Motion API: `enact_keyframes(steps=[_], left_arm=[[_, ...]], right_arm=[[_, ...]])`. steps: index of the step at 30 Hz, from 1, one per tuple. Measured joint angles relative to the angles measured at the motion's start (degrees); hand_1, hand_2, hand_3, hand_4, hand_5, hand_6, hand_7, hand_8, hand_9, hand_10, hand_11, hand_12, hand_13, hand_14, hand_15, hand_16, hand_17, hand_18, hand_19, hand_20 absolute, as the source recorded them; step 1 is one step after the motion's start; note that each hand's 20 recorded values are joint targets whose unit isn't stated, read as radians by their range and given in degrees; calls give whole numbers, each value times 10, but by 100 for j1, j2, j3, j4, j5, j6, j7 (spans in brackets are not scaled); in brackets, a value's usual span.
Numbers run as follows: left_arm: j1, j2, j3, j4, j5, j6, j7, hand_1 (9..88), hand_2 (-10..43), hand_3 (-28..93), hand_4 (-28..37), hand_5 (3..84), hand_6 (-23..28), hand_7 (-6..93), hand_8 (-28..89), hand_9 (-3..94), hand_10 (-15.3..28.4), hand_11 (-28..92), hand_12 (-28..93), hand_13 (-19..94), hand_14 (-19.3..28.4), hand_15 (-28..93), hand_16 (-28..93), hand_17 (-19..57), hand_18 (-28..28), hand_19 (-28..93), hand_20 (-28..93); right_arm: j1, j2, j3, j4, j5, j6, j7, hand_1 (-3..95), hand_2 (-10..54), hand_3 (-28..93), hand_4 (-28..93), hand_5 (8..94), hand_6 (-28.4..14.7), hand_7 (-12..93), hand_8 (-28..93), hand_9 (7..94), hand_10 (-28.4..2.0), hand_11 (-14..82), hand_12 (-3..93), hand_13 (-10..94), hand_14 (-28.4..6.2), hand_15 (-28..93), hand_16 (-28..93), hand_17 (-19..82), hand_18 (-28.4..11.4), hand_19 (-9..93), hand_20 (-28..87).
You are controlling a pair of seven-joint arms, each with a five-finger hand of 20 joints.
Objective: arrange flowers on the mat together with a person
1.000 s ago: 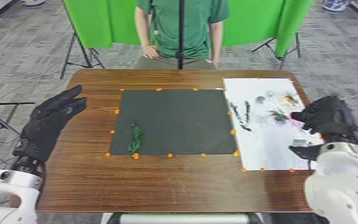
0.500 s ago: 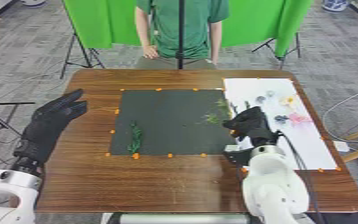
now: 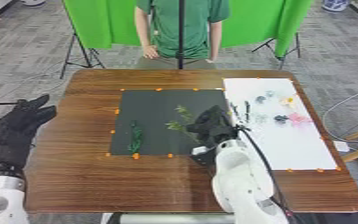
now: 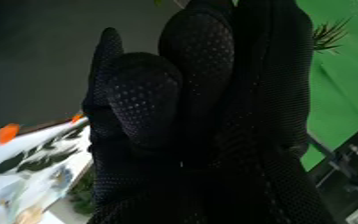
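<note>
In the head view my right hand is over the right part of the dark mat, curled round a leafy green sprig whose leaves stick out toward the mat's middle. Another green sprig lies upright on the mat's left part. My left hand stays off the table's left edge with relaxed fingers. In the right wrist view the right hand has its thumb against its fingers, and a spiky green tip shows beyond them.
On the right, a white sheet holds dark stems, a pink flower, a yellowish flower and blue-grey ones. Orange markers edge both mat and sheet. A person is behind the far edge, hands off the flowers.
My right hand has travelled left from the white sheet to above the dark mat, bringing the leafy sprig along. My left hand has shifted outward and a little nearer the robot.
</note>
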Motion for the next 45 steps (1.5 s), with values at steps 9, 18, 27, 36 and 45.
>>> enact_keyframes(steps=[9, 18, 27, 36, 45], left_arm=[[83, -140, 70, 15, 157, -17, -174, 185, 192, 616, -283, 420, 36, 102, -72, 445, 141, 154, 113, 358, 167, 100, 12, 66, 109, 25, 164], [114, -183, 55, -4, 240, -72, -291, 179, 100, 657, -283, 412, 38, 99, -67, 434, 140, 151, 115, 349, 168, 96, 16, 57, 114, 26, 162], [150, -226, 24, -29, 337, -201, -408, 188, 62, 671, -283, 407, 40, 94, -64, 426, 138, 148, 119, 342, 168, 93, 20, 52, 116, 25, 159], [162, -233, -15, -50, 373, -284, -495, 196, 54, 669, -283, 404, 38, 95, -63, 423, 138, 147, 122, 338, 169, 91, 24, 47, 119, 27, 159], [180, -244, -58, -63, 384, -332, -537, 197, 50, 670, -283, 402, 38, 94, -62, 421, 138, 147, 124, 336, 169, 89, 27, 44, 121, 27, 158]], right_arm=[[118, -285, -234, 450, -786, -279, 17, 888, -95, -283, 406, 852, 0, 272, 188, 937, -82, 383, 245, 826, -98, 628, 299, 334, -173, 520, 383], [134, -345, -313, 579, -1209, -470, 34, 839, -95, -283, 428, 845, -2, 295, 188, 937, -90, 395, 209, 826, -100, 626, 298, 330, -177, 529, 375], [207, -370, -300, 575, -1048, -674, 25, 782, -95, -283, 434, 843, -9, 268, 180, 937, -95, 378, 202, 829, -105, 610, 293, 321, -183, 537, 371], [238, -403, -282, 575, -883, -749, 26, 775, -95, -283, 444, 849, -10, 254, 182, 937, -100, 376, 199, 831, -108, 601, 293, 321, -183, 539, 364], [221, -407, -269, 546, -869, -806, -13, 347, -94, 637, -152, 854, -11, 268, -73, 937, -111, 348, 202, 823, -122, 584, 294, 311, -185, 531, 354]])
